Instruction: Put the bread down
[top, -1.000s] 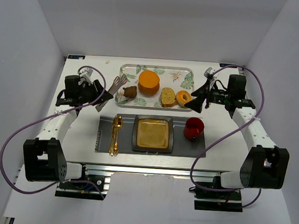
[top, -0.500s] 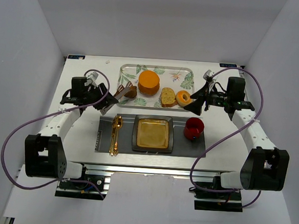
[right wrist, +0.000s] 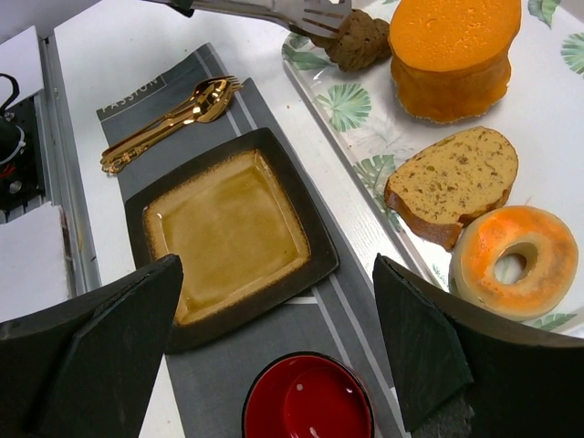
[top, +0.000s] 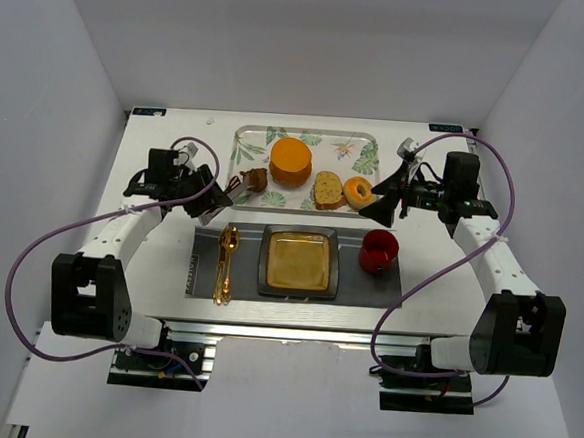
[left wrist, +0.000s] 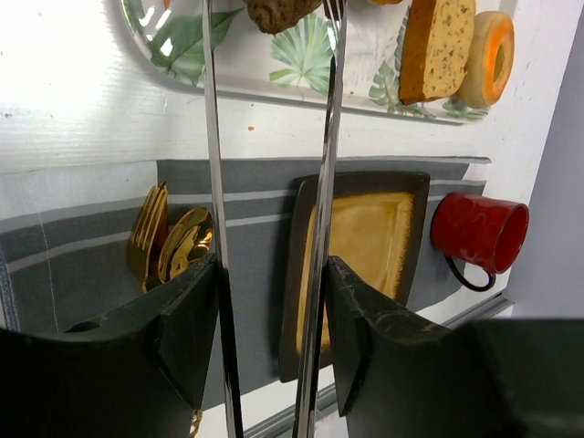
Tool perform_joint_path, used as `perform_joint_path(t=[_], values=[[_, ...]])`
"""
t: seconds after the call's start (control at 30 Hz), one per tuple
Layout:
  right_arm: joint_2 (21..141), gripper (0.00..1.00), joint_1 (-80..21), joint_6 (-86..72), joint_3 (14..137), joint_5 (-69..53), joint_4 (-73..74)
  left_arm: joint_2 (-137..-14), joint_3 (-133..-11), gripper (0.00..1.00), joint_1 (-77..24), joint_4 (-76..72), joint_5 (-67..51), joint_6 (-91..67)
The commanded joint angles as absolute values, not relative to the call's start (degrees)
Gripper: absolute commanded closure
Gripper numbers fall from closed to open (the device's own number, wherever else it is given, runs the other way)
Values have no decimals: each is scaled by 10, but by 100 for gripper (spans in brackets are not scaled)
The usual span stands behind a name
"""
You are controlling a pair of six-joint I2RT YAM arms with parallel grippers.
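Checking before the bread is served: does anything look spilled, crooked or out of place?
Nothing is spilled or broken. One oddity: the tongs in the left claw reach to the brown lump on the tray, not the bread slice. The gold cutlery lies slightly slanted on the mat.

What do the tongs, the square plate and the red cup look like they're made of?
The tongs: polished metal, probably steel; thin silvery arms with mirror-like reflections. The square plate: likely glazed ceramic; glossy amber centre, dark mottled rim. The red cup: glossy red, ceramic or enamel; the shine alone cannot settle which.
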State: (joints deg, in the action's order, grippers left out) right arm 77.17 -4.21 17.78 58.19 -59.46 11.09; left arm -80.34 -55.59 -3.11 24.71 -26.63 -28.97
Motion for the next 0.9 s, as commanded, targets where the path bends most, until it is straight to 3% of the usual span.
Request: perform_joint_path(t=[0.0,0.2,0.37,0.5,0.63,0.87], values=[[758,11,-45,178,580,-609,91,-808,-572,42,-32,248,-277,-282],[758,11,-44,177,580,-607,90,-827,-564,51,-35,237,-301,-282],[756,11,-44,178,578,-606,91,-810,-565,84,-35,215,-311,-293],[751,11,-45,183,577,-605,97,-764,-567,93,-35,218,-337,-281],[746,11,-44,199,577,-612,104,-701,-553,100,-35,271,-363,-239],[751,11,-45,228,586,-614,124,-555,-472,100,-38,359,-438,-233]])
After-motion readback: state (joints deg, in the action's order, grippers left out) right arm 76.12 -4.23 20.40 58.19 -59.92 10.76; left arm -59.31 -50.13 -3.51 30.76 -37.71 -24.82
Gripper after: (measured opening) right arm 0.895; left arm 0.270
